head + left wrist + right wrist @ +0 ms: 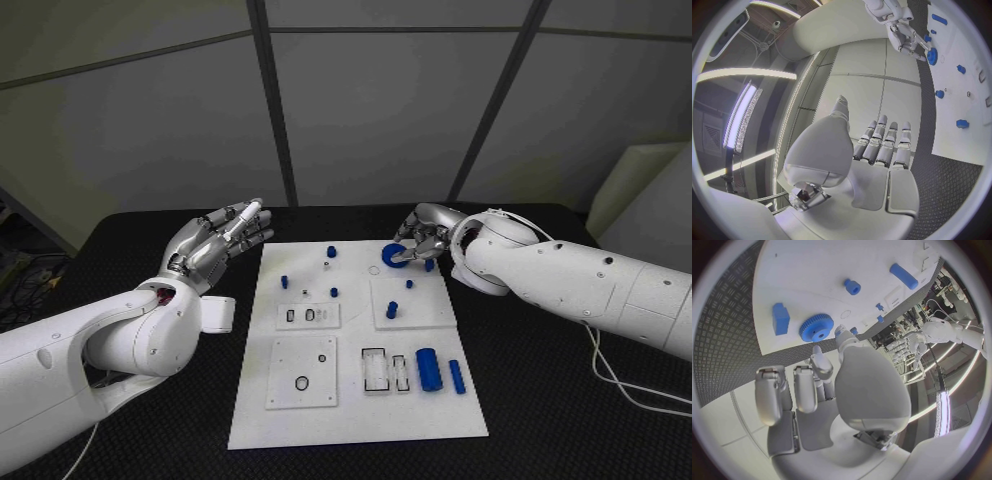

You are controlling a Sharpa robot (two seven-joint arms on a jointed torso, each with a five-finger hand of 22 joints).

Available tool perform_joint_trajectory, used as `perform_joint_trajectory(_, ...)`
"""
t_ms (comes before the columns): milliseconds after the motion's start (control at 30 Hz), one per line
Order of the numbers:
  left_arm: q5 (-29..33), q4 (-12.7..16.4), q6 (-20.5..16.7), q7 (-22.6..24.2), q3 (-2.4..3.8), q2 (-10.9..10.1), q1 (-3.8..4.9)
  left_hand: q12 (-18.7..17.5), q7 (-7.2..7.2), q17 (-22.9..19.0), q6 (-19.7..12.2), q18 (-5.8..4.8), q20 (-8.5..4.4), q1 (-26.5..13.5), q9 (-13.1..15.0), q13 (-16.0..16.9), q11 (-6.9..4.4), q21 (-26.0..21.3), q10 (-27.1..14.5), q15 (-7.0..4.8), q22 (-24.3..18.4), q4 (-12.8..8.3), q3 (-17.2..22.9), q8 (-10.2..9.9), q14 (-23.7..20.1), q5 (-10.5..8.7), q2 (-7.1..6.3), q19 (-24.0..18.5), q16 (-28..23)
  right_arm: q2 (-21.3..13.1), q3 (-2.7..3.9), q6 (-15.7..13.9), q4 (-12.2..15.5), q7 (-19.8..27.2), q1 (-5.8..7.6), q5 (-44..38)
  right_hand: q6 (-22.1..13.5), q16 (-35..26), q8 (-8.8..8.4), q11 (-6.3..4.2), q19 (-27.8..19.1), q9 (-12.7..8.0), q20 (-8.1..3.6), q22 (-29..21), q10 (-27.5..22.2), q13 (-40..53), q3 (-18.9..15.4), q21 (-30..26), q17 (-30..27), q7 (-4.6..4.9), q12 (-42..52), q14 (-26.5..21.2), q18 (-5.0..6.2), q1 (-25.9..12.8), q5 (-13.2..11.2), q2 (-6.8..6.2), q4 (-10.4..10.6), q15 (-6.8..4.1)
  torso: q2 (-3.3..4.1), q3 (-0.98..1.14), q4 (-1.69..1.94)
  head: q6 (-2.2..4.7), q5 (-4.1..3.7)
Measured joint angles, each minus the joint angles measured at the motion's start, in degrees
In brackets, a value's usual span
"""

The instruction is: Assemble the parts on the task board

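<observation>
right robot hand [423,240] pinching blue gear [395,256] at far edge of white task board [361,410], left robot hand [216,240] empty, fingers spread, beside board, black surface [548,400]

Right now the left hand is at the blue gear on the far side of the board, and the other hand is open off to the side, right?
No, swap them: the right hand is at the gear; the left hand is open beside the board. See the head view.
</observation>
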Motion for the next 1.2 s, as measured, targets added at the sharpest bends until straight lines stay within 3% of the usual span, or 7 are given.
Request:
perform_joint_trajectory(500, 0.0, -0.16, 0.23, -0.14, 0.0, 0.08, 0.0, 0.0, 0.0, 0.0, 0.0, 0.0, 0.0, 0.0, 0.0, 0.0, 0.0, 0.0, 0.0, 0.0, 0.0, -0.16, 0.16, 0.0, 0.0, 0.0, 0.0, 0.0, 0.0, 1.24, 0.0, 2.18, -1.5, -1.81, -0.01, -1.47, 0.0, 0.9, 0.0, 0.1, -0.02, 0.48, -0.01, -0.01, 0.74, 4.57, 0.16, 0.0, 0.24, 0.0, 4.33, -0.21, 0.01, 1.94, 0.26, 1.06, 0.14, 0.21, 0.01, -0.01, 0.0, -0.3, 0.05)
perform_joint_trajectory(700, -0.01, -0.2, 0.28, -0.18, 0.0, 0.08, 0.0, 0.0, 0.0, 0.0, 0.0, 0.0, 0.0, 0.0, 0.0, 0.0, 0.0, 0.0, 0.0, 0.0, 0.0, -0.16, 0.16, 0.0, 0.0, 0.0, 0.0, 0.0, 0.0, 1.38, 0.04, 2.33, -1.84, -1.95, 0.0, -1.8, 0.19, 1.24, 0.0, -0.01, -0.02, 0.78, -0.02, -0.01, 1.66, 7.03, 0.5, 0.0, 0.24, 0.18, 7.02, -0.21, 0.02, 2.27, 3.15, 1.39, -0.19, 0.21, 0.02, -0.01, 0.0, -0.31, 0.05)
perform_joint_trajectory(1200, -0.01, -0.25, 0.34, -0.24, 0.0, 0.08, 0.0, 0.0, 0.0, 0.0, 0.0, 0.0, 0.0, 0.0, 0.0, 0.0, 0.0, 0.0, 0.0, 0.0, 0.0, -0.16, 0.16, 0.0, 0.0, 0.0, 0.0, 0.0, 0.0, 2.54, 0.13, 2.52, -2.5, -2.05, 0.12, -3.2, 5.31, 1.74, 0.91, -0.74, -0.03, 2.19, -0.02, -0.02, 5.04, 9.49, 1.66, 0.0, 0.23, -0.69, 13.71, -0.21, 0.02, 2.52, 4.3, 3.34, -1.71, 0.2, 0.05, -0.01, 0.0, -0.62, 0.03)
